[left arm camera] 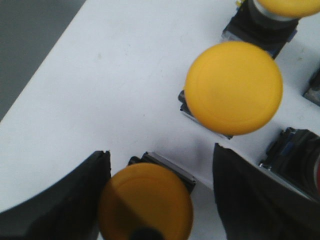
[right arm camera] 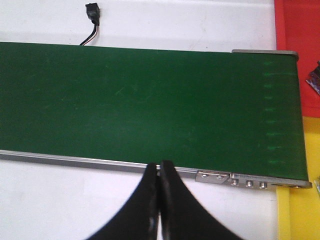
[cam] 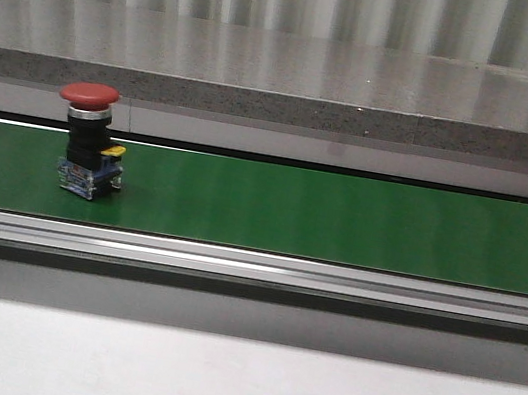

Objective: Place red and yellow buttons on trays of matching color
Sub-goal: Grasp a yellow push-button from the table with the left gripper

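A red button (cam: 89,95) on a black and blue base stands upright at the left end of the green conveyor belt (cam: 322,215). In the left wrist view, my left gripper (left arm camera: 160,151) is open around a yellow button (left arm camera: 145,202) standing on a white surface. One finger (left arm camera: 65,200) is close against its cap and the other finger (left arm camera: 250,195) is apart from it. Two more yellow buttons (left arm camera: 233,87) (left arm camera: 287,6) stand beyond. My right gripper (right arm camera: 159,165) is shut on nothing, over the white table by the belt's rail. A red tray (right arm camera: 299,25) and a yellow tray (right arm camera: 300,212) lie past the belt's end.
A dark button base (left arm camera: 295,152) with a bit of red at the frame edge stands close beside my left gripper's finger. A black cable plug (right arm camera: 92,12) lies on the table beyond the belt. An aluminium rail (cam: 252,267) runs along the belt's front.
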